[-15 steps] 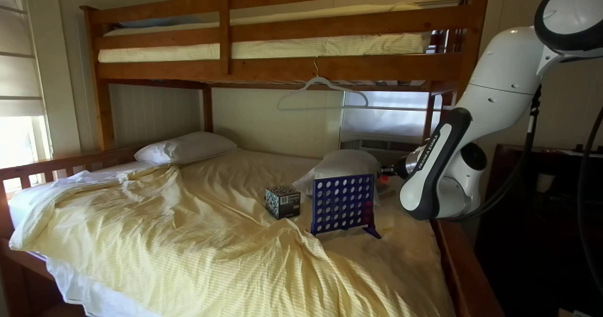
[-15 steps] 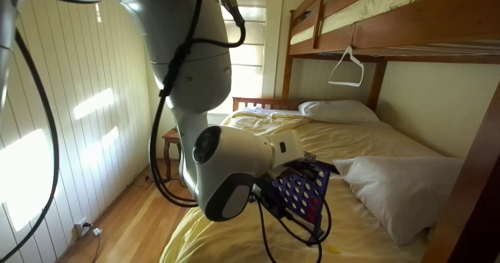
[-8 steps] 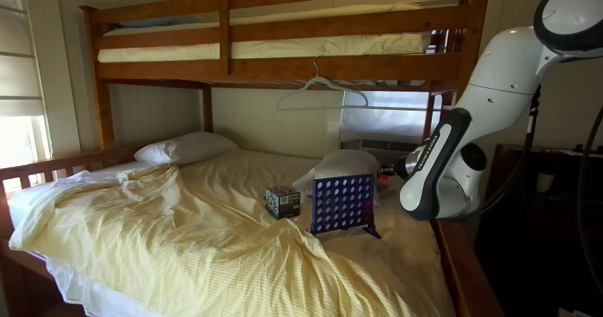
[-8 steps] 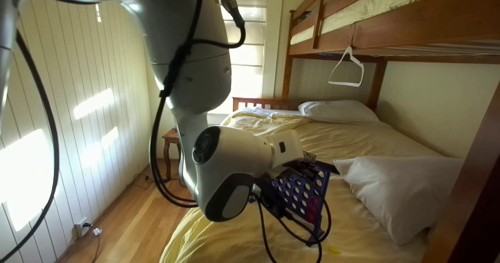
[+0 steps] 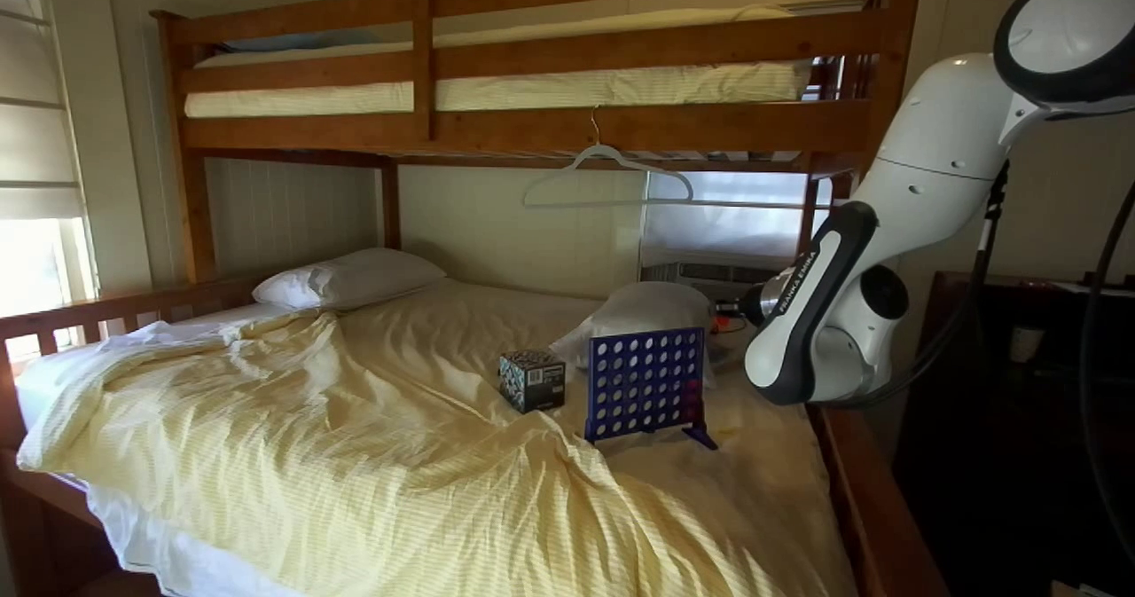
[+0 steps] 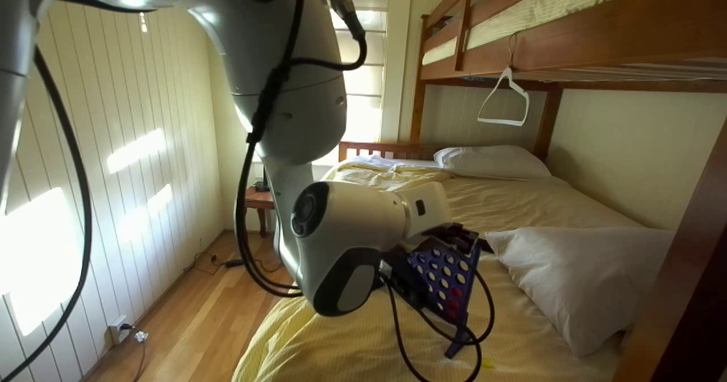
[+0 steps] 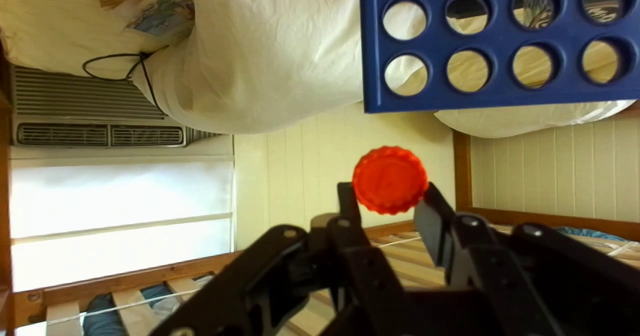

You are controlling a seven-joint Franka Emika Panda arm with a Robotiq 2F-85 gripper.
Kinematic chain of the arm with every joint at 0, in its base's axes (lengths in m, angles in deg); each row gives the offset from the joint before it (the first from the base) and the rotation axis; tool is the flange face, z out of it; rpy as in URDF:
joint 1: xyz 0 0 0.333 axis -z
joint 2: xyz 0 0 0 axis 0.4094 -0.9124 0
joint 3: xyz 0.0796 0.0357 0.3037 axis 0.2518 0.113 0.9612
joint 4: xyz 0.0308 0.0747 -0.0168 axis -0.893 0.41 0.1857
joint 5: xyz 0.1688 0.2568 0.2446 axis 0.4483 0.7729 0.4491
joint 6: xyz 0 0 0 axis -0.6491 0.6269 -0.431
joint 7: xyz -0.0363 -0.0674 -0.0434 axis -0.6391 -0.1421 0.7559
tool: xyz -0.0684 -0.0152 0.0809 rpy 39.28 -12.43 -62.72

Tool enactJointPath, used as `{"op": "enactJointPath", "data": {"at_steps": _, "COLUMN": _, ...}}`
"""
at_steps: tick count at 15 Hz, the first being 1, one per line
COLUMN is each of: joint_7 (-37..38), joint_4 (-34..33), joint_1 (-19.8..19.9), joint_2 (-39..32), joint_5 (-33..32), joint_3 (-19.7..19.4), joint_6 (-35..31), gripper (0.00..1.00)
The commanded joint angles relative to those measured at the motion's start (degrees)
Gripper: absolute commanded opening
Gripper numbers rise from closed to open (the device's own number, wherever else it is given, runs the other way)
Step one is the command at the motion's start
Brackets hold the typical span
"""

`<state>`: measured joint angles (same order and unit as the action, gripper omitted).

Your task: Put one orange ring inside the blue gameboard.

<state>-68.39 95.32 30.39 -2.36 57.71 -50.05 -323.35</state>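
Gripper [image 7: 389, 196]: one, black, two-fingered; fingertips [image 7: 348, 203] drawn narrow, holding the orange ring [image 7: 390, 176] by opposite edges; orange ring: red-orange, scalloped rim; lodged between the two fingertips, broad face seen full in the wrist view, part of it projecting past the tips; in that view, apart from the blue gameboard [image 7: 500, 41] and off the edge nearest the fingertips; depth between them cannot be told; blue gameboard: one, rows of round holes; upright on the bed [image 5: 763, 490]; red pieces [image 6: 455, 293] showing in its end column; small box [image 5: 532, 380]: one, dark, patterned; on the bed, near the blue gameboard; white pillow [image 5: 654, 309]: on the bed; behind the blue gameboard in an exterior view, partly hidden by it; hanger [image 5: 601, 150]: one, pale; hung from the upper bunk rail [image 5: 736, 127], in both exterior views.
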Motion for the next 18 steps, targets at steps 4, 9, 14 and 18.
{"op": "enactJointPath", "data": {"at_steps": 4, "joint_7": 1.2, "joint_4": -5.9, "joint_1": 0.5, "joint_2": -3.7, "joint_5": -0.6, "joint_3": -0.2, "joint_6": -1.1, "gripper": 0.09}}
{"op": "enactJointPath", "data": {"at_steps": 9, "joint_7": 0.9, "joint_4": -8.8, "joint_1": 0.1, "joint_2": -6.3, "joint_5": 0.2, "joint_3": 0.0, "joint_6": -0.7, "gripper": 0.09}}
{"op": "enactJointPath", "data": {"at_steps": 14, "joint_7": 0.9, "joint_4": -10.6, "joint_1": 0.2, "joint_2": -8.1, "joint_5": 0.1, "joint_3": 0.0, "joint_6": -0.6, "gripper": 0.09}}
{"op": "enactJointPath", "data": {"at_steps": 18, "joint_7": 1.1, "joint_4": -11.7, "joint_1": 0.3, "joint_2": -9.0, "joint_5": -0.2, "joint_3": 0.2, "joint_6": -0.6, "gripper": 0.09}}
